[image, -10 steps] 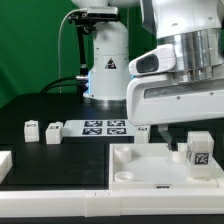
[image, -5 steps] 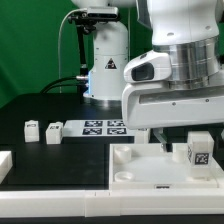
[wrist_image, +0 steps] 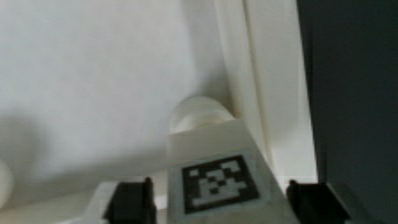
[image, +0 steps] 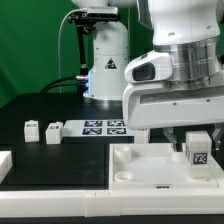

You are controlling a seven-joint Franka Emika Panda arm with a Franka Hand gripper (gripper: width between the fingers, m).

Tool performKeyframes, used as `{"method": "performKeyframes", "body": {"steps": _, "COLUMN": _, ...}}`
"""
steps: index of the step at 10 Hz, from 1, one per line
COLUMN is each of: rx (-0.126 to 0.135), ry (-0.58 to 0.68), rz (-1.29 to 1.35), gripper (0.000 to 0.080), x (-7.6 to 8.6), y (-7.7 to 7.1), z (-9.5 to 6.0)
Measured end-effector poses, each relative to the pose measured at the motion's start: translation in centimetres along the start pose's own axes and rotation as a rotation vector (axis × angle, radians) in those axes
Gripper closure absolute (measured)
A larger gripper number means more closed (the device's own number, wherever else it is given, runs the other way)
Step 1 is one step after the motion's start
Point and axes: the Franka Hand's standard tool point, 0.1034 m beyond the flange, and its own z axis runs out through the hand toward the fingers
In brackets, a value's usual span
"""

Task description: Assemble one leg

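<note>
The leg point(image: 199, 152), a small white block with a black-and-white tag, stands upright at a corner of the large white panel point(image: 140, 165) on the exterior view's right. My gripper point(image: 192, 140) hangs straight over it. In the wrist view the leg point(wrist_image: 217, 185) sits between my two dark fingertips point(wrist_image: 128, 201), with a narrow gap on each side. My gripper point(wrist_image: 217, 203) is open around the leg and not closed on it. The round corner socket point(wrist_image: 201, 112) of the panel shows just beyond the leg.
Two more small white legs point(image: 31, 128) point(image: 53, 131) stand on the black table at the exterior view's left. The marker board point(image: 104, 126) lies behind the panel. A white part point(image: 4, 165) lies at the left edge. The robot base point(image: 105, 70) stands at the back.
My gripper has come down a little and shifted slightly to the exterior view's left over the leg. The leg has also shifted slightly to the left, and the panel has not moved.
</note>
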Motion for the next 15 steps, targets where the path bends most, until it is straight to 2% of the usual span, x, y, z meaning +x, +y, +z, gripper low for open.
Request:
{"method": "performKeyframes", "body": {"steps": 1, "rx": 0.000, "ry": 0.000, "rz": -0.001, "gripper": 0.0508, "x": 0.0, "y": 0.1, "z": 0.0}}
{"method": "performKeyframes", "body": {"steps": 6, "rx": 0.002, "ry": 0.001, "rz": 0.059, "gripper": 0.0508, "x": 0.0, "y": 0.0, "z": 0.0}}
{"method": "performKeyframes", "body": {"steps": 9, "rx": 0.020, "ry": 0.024, "rz": 0.442, "gripper": 0.0508, "x": 0.3, "y": 0.0, "z": 0.0}}
{"method": "performKeyframes", "body": {"steps": 11, "rx": 0.043, "ry": 0.019, "rz": 0.766, "gripper": 0.0506, "x": 0.2, "y": -0.3, "z": 0.2}}
{"method": "performKeyframes", "body": {"steps": 15, "rx": 0.040, "ry": 0.004, "rz": 1.238, "gripper": 0.0506, "x": -0.2, "y": -1.0, "z": 0.3}}
